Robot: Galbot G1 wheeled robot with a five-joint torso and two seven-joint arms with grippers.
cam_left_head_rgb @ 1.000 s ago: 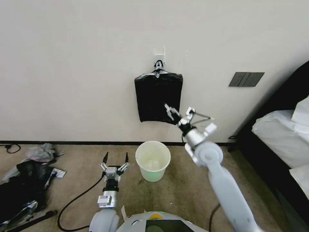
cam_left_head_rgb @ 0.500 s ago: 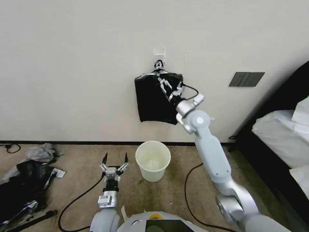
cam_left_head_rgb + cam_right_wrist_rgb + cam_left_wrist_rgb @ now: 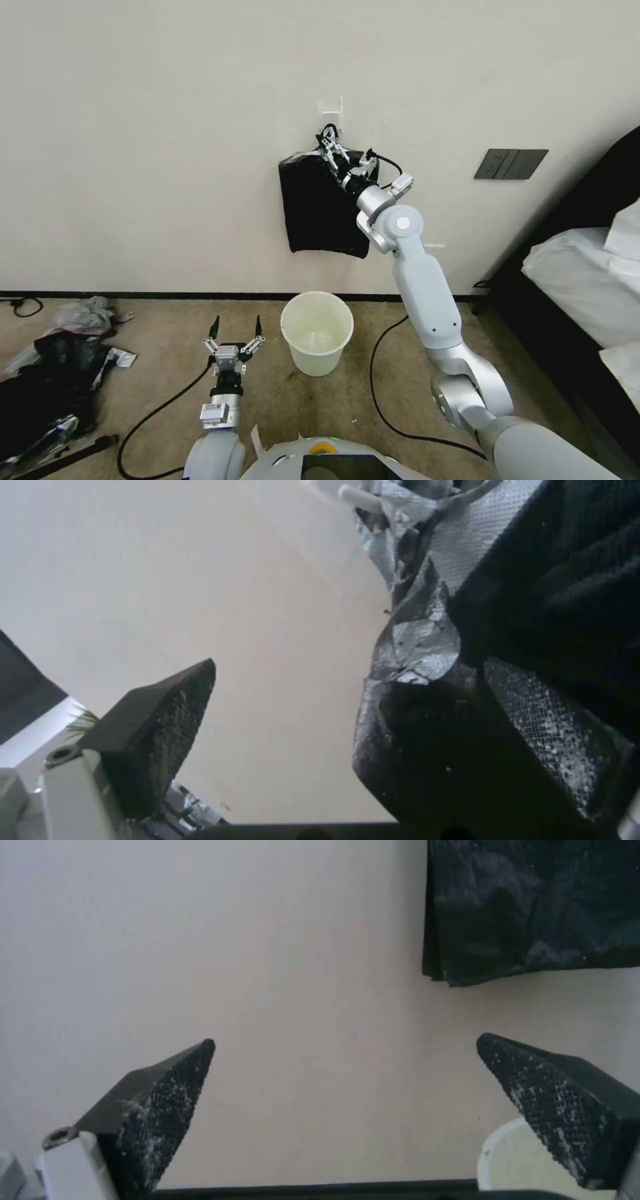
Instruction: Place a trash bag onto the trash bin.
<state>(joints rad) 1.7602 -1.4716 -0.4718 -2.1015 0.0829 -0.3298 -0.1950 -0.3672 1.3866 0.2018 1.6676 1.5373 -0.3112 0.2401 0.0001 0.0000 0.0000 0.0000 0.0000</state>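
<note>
Trash bags hang as a thick, flat rectangular bundle [image 3: 325, 203] of glossy black film on the cream wall [image 3: 160, 133], gathered at the top into a crinkled silvery tie that hooks onto a small white wall mount [image 3: 331, 109]. No single bag can be told apart from the bundle. In the right wrist view the tie shows as creased foil-like plastic with a fine dimpled pattern, above wrinkled black film [image 3: 467, 760].

The right gripper [image 3: 342, 155] is raised to the bundle's upper edge, just beside the silvery tie; its fingers stand apart, with one dark cross-hatched pad [image 3: 160, 730] clear of the plastic against the bare wall and the other close against the black film. Whether that pad touches the film is not clear.

Below on the brown carpet stands the trash bin [image 3: 317, 333], a round cream-white bucket with smooth tapering walls, lidless, its rim bare.

The left gripper [image 3: 235, 330] hovers low beside the bin, its wedge-shaped textured fingers [image 3: 160, 1105] spread wide and holding nothing.

A black-and-grey heap of plastic scraps [image 3: 50, 360] lies well apart on the robot's left.
</note>
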